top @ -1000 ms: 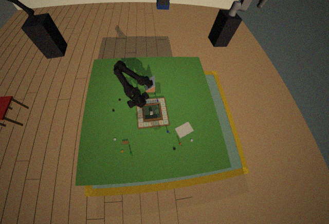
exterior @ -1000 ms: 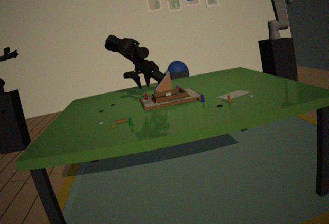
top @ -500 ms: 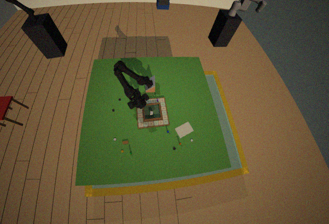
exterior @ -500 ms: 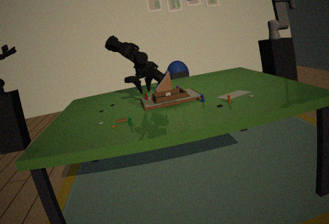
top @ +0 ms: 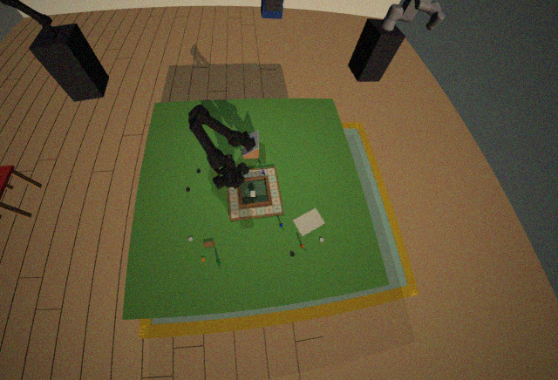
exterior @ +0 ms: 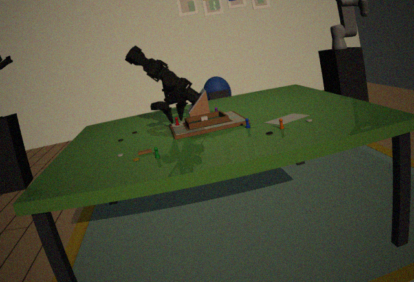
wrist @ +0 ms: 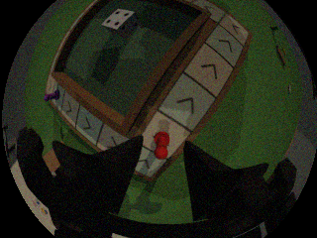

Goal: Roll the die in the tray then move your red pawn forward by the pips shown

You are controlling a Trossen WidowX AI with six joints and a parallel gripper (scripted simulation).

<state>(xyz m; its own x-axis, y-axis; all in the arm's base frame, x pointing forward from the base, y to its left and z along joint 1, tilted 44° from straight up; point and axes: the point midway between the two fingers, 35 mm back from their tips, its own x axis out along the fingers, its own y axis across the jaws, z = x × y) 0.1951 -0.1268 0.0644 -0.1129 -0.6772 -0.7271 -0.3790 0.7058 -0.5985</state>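
The green table (exterior: 233,158) carries the game board (wrist: 205,75), whose sunken tray (wrist: 126,54) holds the white die (wrist: 118,19), well beyond the fingertips. The gripper (wrist: 158,166) hangs with fingers partly spread, gripping nothing. The red pawn (wrist: 161,143) stands on the board's track between the fingertips, not pinched.

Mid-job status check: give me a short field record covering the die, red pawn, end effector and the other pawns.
die: at rest inside the tray, white die with dark pips on top, four of them
red pawn: upright on a track square at the board's corner
end effector: open, holding nothing, fingers either side of the red pawn, not touching it
other pawns: purple pawn on the board; blue pawn, orange pawn, green pawn on the table
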